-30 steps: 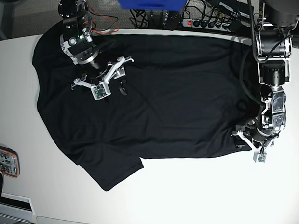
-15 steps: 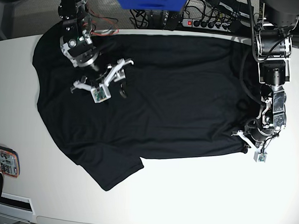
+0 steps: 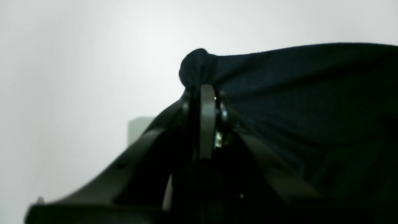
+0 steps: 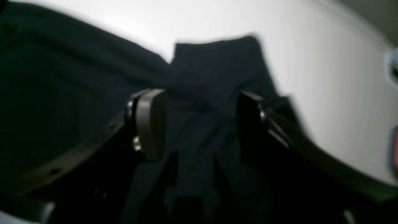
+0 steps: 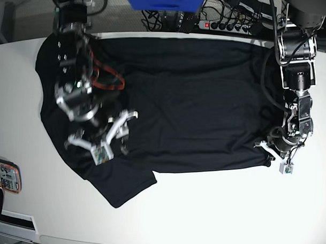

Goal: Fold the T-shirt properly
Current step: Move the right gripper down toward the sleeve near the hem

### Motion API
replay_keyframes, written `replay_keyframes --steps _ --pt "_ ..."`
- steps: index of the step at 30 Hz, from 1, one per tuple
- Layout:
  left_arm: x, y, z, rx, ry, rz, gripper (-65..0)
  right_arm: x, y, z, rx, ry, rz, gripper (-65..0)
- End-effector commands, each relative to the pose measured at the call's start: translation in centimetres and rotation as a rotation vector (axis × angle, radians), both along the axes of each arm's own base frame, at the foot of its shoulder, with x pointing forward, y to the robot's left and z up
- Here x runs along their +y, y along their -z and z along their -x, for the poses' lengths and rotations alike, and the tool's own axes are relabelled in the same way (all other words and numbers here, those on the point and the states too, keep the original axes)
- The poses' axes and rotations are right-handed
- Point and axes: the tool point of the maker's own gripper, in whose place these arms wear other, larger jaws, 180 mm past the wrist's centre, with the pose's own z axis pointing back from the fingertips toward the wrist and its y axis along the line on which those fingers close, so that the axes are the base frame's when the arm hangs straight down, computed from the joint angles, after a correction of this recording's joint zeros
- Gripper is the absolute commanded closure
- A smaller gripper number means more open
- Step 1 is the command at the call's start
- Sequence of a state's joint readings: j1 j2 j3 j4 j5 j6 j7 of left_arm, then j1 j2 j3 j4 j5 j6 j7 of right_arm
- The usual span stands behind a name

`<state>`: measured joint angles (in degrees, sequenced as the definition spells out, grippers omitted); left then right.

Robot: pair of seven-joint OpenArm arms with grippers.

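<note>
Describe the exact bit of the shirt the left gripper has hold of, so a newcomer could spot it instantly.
Start at the white table with the black T-shirt spread across it. In the base view, follow the shirt's lower edge right to its end corner. There the left gripper is shut on a small bunched nub of hem, the only edge fabric pinched instead of lying flat.

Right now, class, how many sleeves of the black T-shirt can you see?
1: a short sleeve at the T-shirt's lower left in the base view. The other may be hidden beneath the right arm.
</note>
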<state>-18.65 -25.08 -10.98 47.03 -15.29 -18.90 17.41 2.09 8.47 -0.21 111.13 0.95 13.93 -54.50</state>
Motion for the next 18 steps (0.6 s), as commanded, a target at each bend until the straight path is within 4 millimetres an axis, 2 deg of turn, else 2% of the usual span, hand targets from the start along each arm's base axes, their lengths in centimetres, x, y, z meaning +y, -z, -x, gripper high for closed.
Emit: replay_keyframes --steps 1,5,6,7,13,14,18 --pt "0.9 -1.1 -0.7 -0.017 -0.007 -0.021 0.0 -0.1 -3.1 -2.1 -0.091 0.002 -0.010 -33.8" --pt "0.9 -1.1 -0.7 -0.016 -0.008 -0.020 0.0 -0.7 -8.4 -7.2 -0.189 0.020 0.017 -33.8" --pt "0.9 -1.1 -0.7 -0.018 -0.008 -0.021 0.0 -0.8 -9.3 -8.3 -0.201 0.026 0.021 -33.8" --pt "0.9 -1.1 -0.7 -0.018 -0.008 -0.021 0.0 -1.1 -9.0 -9.1 -0.185 0.033 0.024 -33.8" --pt "0.8 -1.0 -0.6 -0.014 -0.004 -0.023 0.0 -2.9 0.0 -10.4 0.066 0.082 0.029 -33.8" --pt "0.8 -1.0 -0.6 -0.013 -0.003 -0.024 0.0 -3.2 0.9 -10.7 0.078 0.090 0.016 -33.6" --pt "0.7 -1.0 -0.6 -0.013 -0.001 -0.024 0.0 -3.7 1.9 -12.7 0.079 0.103 -0.019 -33.5"
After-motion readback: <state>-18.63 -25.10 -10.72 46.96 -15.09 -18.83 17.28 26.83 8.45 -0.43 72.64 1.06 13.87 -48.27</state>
